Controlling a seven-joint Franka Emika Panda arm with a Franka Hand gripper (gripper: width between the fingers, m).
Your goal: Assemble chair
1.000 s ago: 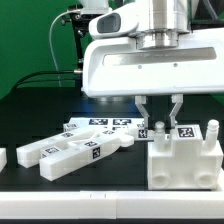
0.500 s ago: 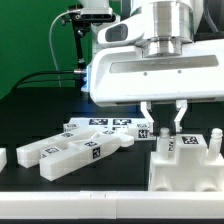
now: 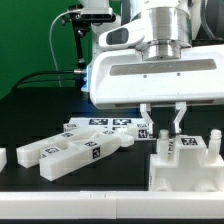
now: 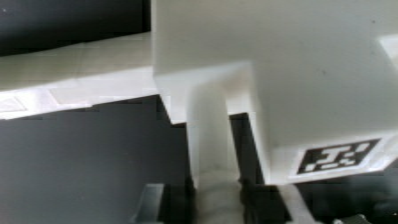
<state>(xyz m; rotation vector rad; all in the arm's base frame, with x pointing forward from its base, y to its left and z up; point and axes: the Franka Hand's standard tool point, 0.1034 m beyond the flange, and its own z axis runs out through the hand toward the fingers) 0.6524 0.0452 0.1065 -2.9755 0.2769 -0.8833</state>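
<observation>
Exterior view: claw (image 3: pixel 163 124) closed on chair part (image 3: pixel 186 166) edge

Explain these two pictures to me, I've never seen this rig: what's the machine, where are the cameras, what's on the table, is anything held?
The big white machine is a robot arm. Its end effector, two thin fingers, seems closed on a peg of a white blocky plastic chair part with upright pegs. That picture comes from a camera off the arm. The other comes from the wrist, close on a white part bearing a black-and-white square tag. Loose white tagged plastic pieces lie on the black table. That peg seems held.
</observation>
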